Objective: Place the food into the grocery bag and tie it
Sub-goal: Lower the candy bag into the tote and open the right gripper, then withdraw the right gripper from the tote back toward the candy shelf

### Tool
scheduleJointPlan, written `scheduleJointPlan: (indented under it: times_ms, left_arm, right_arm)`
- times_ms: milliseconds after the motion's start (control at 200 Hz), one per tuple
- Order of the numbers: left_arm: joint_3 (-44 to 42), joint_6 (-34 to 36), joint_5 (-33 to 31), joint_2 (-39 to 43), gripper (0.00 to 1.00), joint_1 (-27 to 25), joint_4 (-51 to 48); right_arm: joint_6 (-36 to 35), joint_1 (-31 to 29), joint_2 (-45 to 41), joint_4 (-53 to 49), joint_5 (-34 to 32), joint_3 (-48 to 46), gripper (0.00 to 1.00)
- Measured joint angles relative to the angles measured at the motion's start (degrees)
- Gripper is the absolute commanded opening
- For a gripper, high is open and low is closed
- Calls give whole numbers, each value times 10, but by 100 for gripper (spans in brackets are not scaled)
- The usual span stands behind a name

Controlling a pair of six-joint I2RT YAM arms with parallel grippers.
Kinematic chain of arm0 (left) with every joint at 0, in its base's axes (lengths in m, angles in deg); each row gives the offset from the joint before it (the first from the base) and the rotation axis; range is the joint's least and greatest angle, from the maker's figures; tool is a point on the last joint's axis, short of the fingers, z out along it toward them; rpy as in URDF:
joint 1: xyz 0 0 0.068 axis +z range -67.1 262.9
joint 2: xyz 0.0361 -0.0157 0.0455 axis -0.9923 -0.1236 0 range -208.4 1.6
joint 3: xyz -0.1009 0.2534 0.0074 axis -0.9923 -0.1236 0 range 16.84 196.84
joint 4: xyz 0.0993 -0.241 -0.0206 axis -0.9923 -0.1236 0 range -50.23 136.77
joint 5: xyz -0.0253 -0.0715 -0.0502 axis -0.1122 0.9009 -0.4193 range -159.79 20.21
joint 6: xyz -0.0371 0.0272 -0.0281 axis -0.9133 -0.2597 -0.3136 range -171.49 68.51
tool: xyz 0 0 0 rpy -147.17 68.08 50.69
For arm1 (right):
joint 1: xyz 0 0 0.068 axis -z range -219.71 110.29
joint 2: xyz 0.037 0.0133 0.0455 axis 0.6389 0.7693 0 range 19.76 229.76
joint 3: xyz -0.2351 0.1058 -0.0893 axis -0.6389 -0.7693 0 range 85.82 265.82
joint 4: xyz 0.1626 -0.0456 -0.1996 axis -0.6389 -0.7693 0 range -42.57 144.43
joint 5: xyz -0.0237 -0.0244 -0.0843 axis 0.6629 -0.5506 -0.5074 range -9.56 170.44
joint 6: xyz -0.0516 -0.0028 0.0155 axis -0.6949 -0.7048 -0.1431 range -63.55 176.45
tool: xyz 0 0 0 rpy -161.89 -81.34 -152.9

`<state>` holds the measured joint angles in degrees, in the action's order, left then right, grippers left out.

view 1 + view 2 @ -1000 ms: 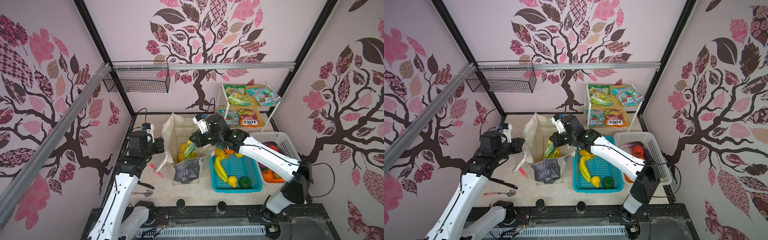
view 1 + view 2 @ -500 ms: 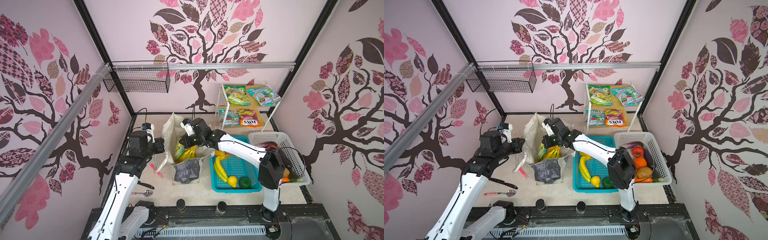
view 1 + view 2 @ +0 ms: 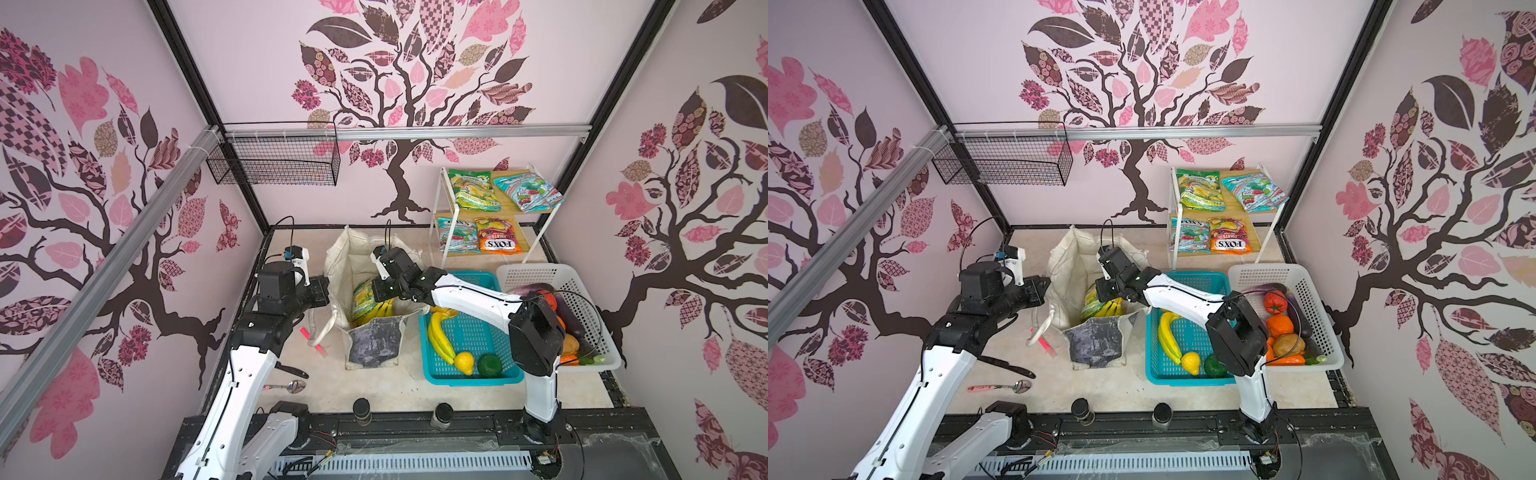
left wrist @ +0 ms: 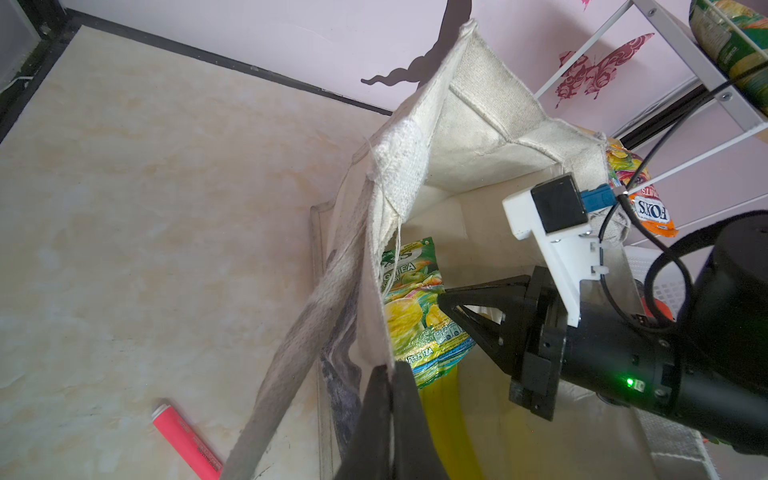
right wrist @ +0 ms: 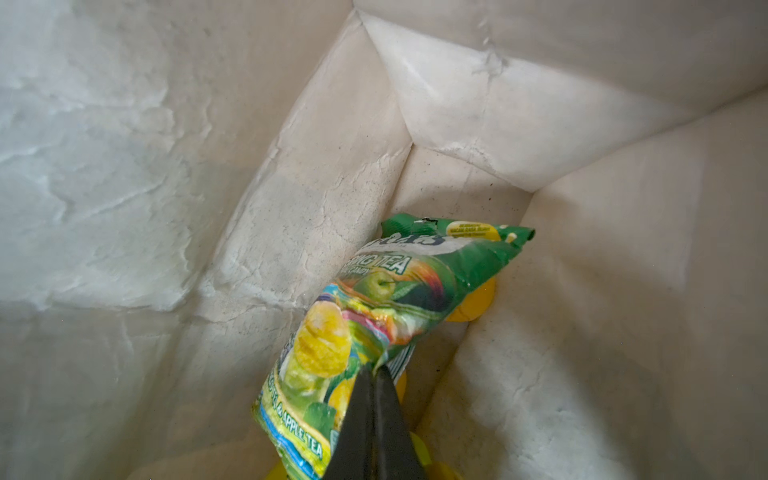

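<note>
Leftmost, clamped shut on the rim of the bag [image 4: 478, 124] with the left gripper [image 4: 388, 368], propping the mouth open; could slip under a tug and let the canvas fold in. Inside, low over the bananas [image 3: 380, 309]: packet [image 5: 395, 291], pinched by one corner in the closed right gripper [image 5: 374, 372]. Might snag the wall or cling on release. Rightward, in the basket [image 3: 469, 380], fruit [image 3: 439, 336] not yet loaded.

Spoon [image 3: 291, 386], pink tube [image 4: 186, 441], wire basket [image 3: 274, 166]
</note>
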<state>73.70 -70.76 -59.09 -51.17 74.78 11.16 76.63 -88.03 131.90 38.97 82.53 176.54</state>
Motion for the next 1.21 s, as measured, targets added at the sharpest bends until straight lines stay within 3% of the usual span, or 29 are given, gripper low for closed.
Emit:
scheduleJointPlan:
  times_ms: [85,225,380,405,415,450,485,735,980,1205]
  left_arm:
    - [0,0,0,0,0,0,0]
    - [0,0,0,0,0,0,0]
    - [0,0,0,0,0,0,0]
    - [0,0,0,0,0,0,0]
    - [0,0,1,0,0,0,0]
    - [0,0,1,0,0,0,0]
    - [0,0,1,0,0,0,0]
    - [0,0,1,0,0,0,0]
    - [0,0,1,0,0,0,0]
    - [0,0,1,0,0,0,0]
  right_arm:
    - [0,0,0,0,-3,0,17]
    - [1,0,0,-1,-9,0,43]
    - [2,0,-3,-2,-13,-4,61]
    - [1,0,-4,-2,-14,-5,67]
    - [3,0,-5,-2,-14,-5,77]
    - [6,0,-7,-2,-15,-7,91]
    - [3,0,-12,-3,-15,-12,99]
    - [3,0,-116,-6,-40,-52,100]
    - [-23,1,-231,-24,-73,-27,100]
    - [-56,34,-338,-6,-53,-54,100]
